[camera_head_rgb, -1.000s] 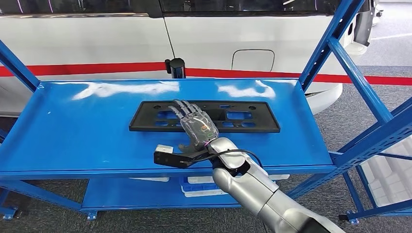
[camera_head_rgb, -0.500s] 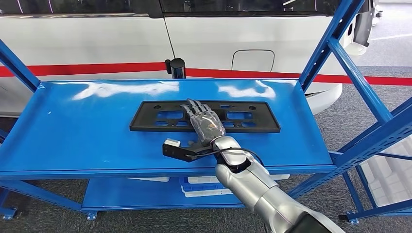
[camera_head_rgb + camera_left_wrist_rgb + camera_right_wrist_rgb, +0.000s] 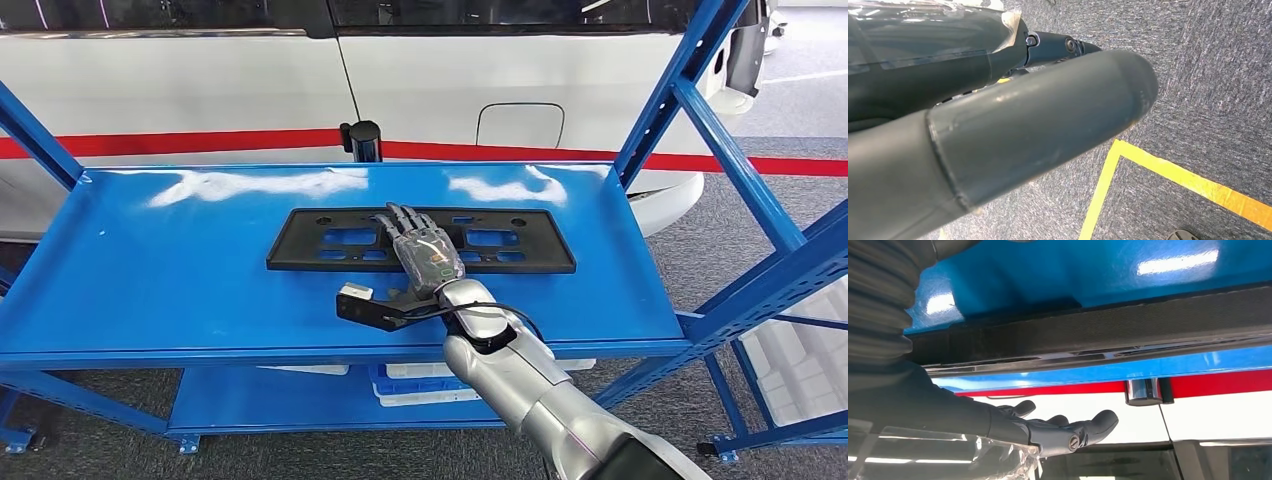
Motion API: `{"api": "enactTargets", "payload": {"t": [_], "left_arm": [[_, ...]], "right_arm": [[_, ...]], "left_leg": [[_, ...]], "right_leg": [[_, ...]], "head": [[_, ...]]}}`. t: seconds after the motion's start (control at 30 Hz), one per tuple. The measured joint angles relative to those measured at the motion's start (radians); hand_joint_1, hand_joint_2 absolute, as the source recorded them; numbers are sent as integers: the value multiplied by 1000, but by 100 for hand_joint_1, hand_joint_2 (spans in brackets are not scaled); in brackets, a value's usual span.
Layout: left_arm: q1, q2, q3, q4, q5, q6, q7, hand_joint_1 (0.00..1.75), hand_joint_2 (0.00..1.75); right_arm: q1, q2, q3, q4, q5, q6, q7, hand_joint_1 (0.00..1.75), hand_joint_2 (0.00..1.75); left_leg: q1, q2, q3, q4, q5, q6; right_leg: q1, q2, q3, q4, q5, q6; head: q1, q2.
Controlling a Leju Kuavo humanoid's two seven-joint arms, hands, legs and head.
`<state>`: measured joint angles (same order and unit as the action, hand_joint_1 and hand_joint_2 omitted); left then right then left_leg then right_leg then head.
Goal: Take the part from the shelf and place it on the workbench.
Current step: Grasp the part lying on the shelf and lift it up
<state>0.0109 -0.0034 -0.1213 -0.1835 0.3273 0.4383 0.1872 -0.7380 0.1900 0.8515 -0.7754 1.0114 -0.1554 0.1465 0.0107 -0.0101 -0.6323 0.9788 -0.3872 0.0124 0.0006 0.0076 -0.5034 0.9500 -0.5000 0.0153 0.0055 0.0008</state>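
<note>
Now, going from the left of the head view: the blue shelf point(image 3: 180, 260) spans most of the frame, its top board glossy, and the part point(image 3: 300, 245), a flat black frame with cutouts, lies along the middle of that board. Over the part's middle is the right hand point(image 3: 425, 258), palm down, its fingers point(image 3: 405, 222) stretched out straight and lying close side by side, reaching across the part toward its far edge. They grip nothing; whether they press on the part or hang just above it cannot be told from here. The silver right arm point(image 3: 530, 400) comes in from the lower right of the frame.

The right wrist view looks along the board: the part point(image 3: 1098, 330) is a dark band across the upper middle, and the hand's dark fingers point(image 3: 1088, 427) lie extended near the lower centre, apart from it, with a gap between.

In the left wrist view a thick grey part of the left hand point(image 3: 1038, 130) crosses from the left edge over grey carpet point(image 3: 1208, 75) with a yellow line point(image 3: 1168, 172) at the lower right; how its fingers lie cannot be told.
</note>
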Motion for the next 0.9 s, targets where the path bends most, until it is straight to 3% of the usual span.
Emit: {"api": "enactTargets", "payload": {"t": [0.67,0.8,0.9], "left_arm": [[1,0,0,0,0,0,0,0,0],[1,0,0,0,0,2,-6,0,0],[7,2,0,-1,11,23,-135,0,0]], "right_arm": [[-4,3,0,10,0,-1,0,0,175],[-4,3,0,11,1,-3,0,175,175],[11,-2,-11,-3,8,-40,-7,175,175]], "left_leg": [[0,0,1,0,0,0],[0,0,1,0,0,0],[0,0,1,0,0,0]], "right_leg": [[0,0,1,0,0,0],[0,0,1,0,0,0],[0,0,0,0,0,0]], "head": [[0,0],[0,0],[0,0]]}}
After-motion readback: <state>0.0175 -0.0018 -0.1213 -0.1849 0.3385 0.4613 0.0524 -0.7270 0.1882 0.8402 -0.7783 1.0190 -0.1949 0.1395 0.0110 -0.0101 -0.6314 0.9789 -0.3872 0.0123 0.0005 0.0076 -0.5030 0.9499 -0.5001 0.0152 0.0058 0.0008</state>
